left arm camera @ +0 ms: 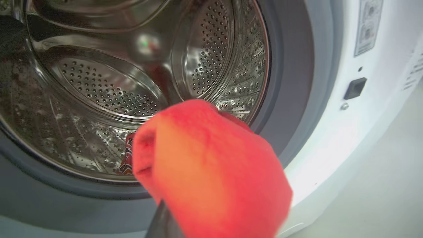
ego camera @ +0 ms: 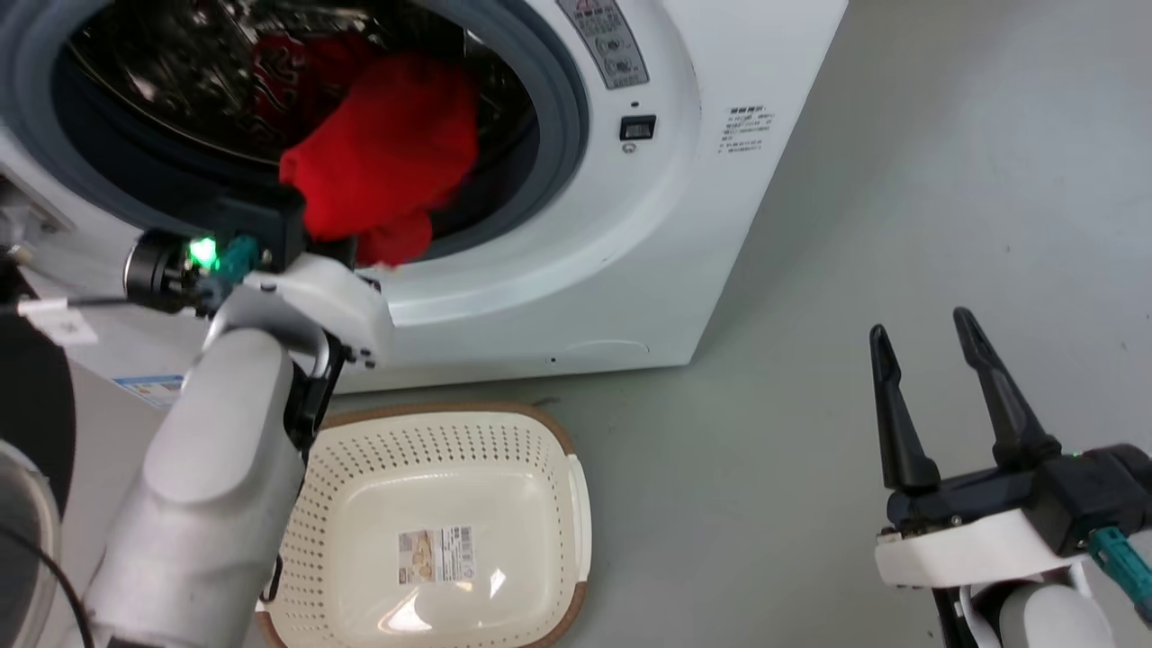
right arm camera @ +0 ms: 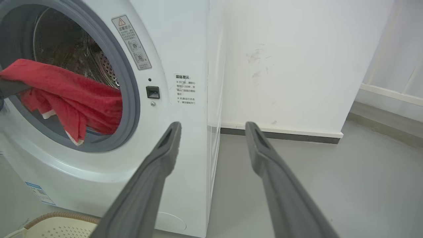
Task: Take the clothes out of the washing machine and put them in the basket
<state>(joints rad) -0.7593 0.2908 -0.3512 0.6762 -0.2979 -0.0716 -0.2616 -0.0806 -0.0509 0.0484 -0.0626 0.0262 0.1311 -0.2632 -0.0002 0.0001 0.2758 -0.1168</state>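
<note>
The white washing machine stands with its porthole open. A red garment hangs over the grey rim of the porthole, half outside the steel drum. My left gripper is at the porthole's lower edge, shut on that garment, and the cloth hides its fingertips. In the left wrist view the garment covers the fingers, and a red-and-white patterned bit peeks out beside it. The cream basket stands on the floor below the porthole, under my left forearm. My right gripper hangs open to the right, holding nothing.
The machine's dark-framed glass door swings out at the far left. Grey floor stretches to the right of the machine. A white wall with a dark skirting rises behind it.
</note>
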